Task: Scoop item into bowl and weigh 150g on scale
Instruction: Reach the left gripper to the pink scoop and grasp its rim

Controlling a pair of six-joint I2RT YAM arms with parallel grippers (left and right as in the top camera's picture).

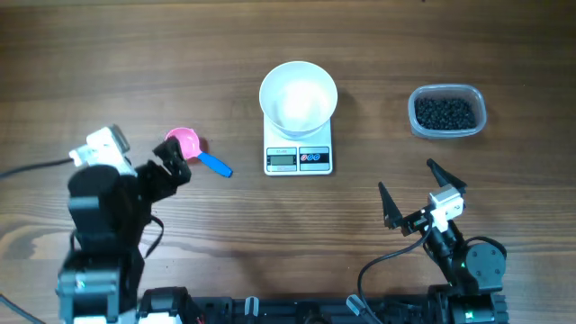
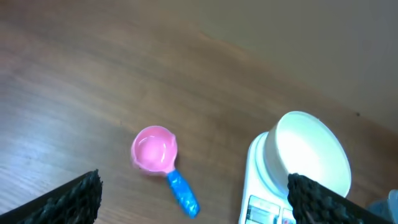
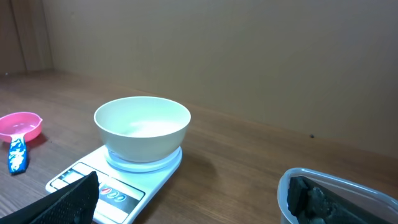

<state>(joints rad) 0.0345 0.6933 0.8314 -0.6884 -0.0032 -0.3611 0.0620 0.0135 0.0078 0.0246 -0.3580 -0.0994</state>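
Both apart: left gripper (image 1: 176, 160), right gripper (image 1: 405, 175) | bowl (image 1: 298, 94) on scale (image 1: 298, 147) (display (image 1: 282, 159) unreadable)

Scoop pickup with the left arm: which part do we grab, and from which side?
Take the scoop by its blue handle, not the pink cup. The handle is a narrow straight bar, while the cup is round and wide. The scoop lies flat on the table with its cup facing up, so bring the open left claw straight down, fingers across the handle's width.
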